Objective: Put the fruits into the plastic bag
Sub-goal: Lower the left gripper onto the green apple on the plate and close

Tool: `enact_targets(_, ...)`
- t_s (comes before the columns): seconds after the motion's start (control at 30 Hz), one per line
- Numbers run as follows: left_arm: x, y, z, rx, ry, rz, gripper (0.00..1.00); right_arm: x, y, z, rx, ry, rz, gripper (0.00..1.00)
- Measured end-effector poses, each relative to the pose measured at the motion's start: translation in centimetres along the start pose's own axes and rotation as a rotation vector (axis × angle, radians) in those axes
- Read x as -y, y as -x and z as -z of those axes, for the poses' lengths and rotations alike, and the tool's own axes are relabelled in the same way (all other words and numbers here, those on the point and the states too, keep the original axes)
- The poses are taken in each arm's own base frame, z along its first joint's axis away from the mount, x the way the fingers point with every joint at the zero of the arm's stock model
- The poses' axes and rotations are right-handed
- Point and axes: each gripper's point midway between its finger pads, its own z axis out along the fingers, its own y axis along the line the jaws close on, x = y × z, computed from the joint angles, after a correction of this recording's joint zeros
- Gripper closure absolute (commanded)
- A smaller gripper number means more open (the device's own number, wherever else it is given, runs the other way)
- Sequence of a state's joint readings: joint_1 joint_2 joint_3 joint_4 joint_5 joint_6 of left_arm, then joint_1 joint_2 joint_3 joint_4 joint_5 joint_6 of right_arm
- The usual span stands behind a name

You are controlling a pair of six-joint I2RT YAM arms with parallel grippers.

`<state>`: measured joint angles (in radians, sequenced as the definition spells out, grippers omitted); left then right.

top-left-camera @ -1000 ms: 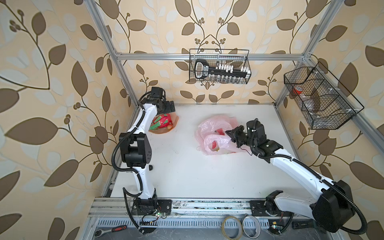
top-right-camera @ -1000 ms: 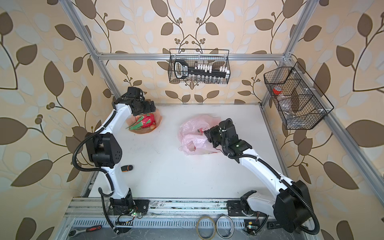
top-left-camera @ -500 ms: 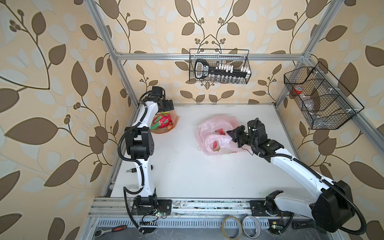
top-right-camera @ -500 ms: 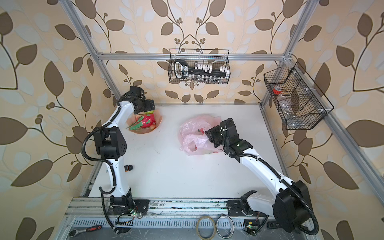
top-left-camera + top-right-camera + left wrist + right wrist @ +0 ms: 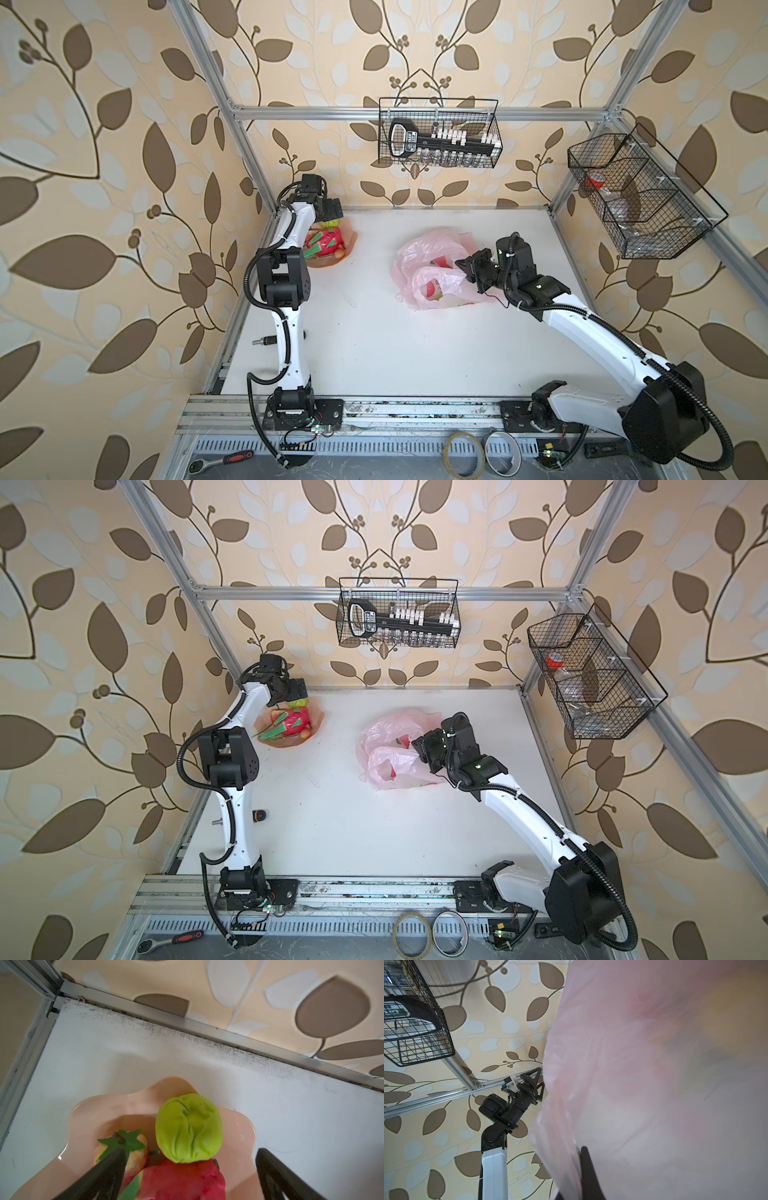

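Presently | left gripper [image 5: 188, 1152] is spread over lumpy green fruit [image 5: 188, 1128] for pickup | plastic bag [image 5: 432, 266] is pinched open by right gripper [image 5: 465, 268]

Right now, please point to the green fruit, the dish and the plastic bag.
green fruit [image 5: 188, 1128]: left wrist view, its middle.
dish [image 5: 239, 1126]: left wrist view, bare rim.
plastic bag [image 5: 428, 249]: a top view, upper folds.

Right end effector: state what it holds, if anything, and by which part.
The right end effector pinches the plastic bag by a fold on its arm-facing side; handle or rim, unclear.
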<state>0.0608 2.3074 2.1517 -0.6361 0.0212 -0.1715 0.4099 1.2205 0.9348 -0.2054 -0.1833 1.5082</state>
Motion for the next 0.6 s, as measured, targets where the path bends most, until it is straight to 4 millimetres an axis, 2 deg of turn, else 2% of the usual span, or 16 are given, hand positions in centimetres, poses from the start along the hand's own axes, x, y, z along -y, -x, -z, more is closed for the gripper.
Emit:
enact_targets(0.33,-0.3,-1.1,-3.1,-0.020,0.002,-0.016,0.01,0.6,0.0,-0.1,0.000,-0.039,0.005,1.00)
enact_targets(0.6,0.0,-0.8,-3.5,-0.013,-0.013,-0.023,0.04,0.6,0.0,-0.2,-0.001,-0.047,0.004,1.00)
